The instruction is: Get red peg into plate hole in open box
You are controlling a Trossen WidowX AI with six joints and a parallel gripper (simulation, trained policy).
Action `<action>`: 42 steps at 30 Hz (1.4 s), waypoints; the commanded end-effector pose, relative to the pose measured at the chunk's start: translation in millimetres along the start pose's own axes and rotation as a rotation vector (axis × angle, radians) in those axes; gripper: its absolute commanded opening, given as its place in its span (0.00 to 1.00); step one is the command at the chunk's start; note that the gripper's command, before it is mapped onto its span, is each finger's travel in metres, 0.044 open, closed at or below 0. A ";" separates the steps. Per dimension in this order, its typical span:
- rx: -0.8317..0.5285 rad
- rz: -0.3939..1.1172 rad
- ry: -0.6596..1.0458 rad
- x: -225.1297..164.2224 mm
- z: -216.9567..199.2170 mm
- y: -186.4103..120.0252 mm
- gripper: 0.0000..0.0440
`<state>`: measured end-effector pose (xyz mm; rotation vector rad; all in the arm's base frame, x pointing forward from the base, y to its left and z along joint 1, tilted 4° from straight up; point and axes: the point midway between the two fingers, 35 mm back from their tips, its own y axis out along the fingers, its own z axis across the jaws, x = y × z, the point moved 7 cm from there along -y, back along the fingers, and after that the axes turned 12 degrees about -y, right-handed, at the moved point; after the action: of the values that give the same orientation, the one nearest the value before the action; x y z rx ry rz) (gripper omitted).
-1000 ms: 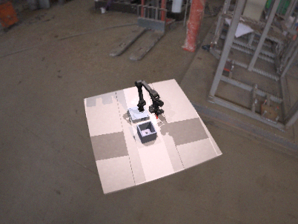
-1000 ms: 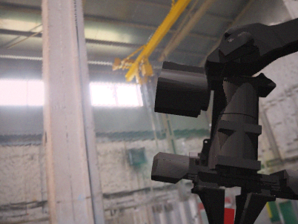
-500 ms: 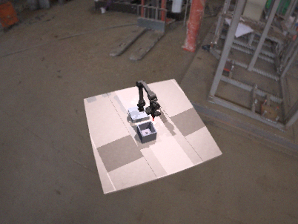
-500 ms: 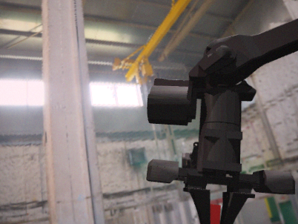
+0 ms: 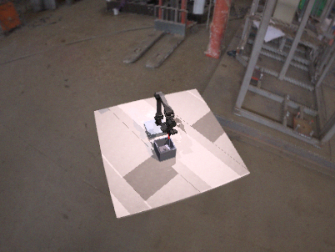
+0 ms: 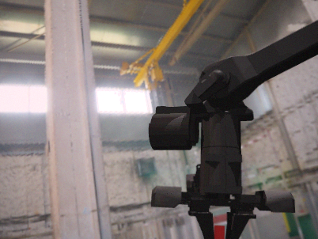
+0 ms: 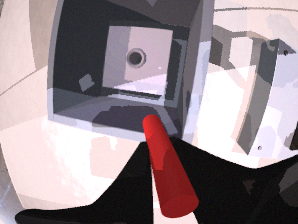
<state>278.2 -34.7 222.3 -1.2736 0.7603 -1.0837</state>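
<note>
Since the gripper (image 5: 168, 133) (image 6: 221, 233) (image 7: 157, 145) grips the red peg (image 5: 169, 137) (image 6: 219, 233) (image 7: 170, 170) by the box's (image 5: 167, 155) (image 7: 115, 131) near wall in the wrist view, centre it over the hole (image 7: 135, 58); then lower it upright, clear of the rim.

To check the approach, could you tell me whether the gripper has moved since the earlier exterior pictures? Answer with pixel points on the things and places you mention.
Yes: against the pale column (image 6: 71, 119), the gripper (image 6: 219, 233) (image 7: 157, 145) now stands shifted left in the exterior view.
</note>
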 end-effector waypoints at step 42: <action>-0.072 0.075 -0.088 58.1 0.1 107.3 0.00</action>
<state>320.0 -93.2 130.5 -1.3241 0.7802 -0.9593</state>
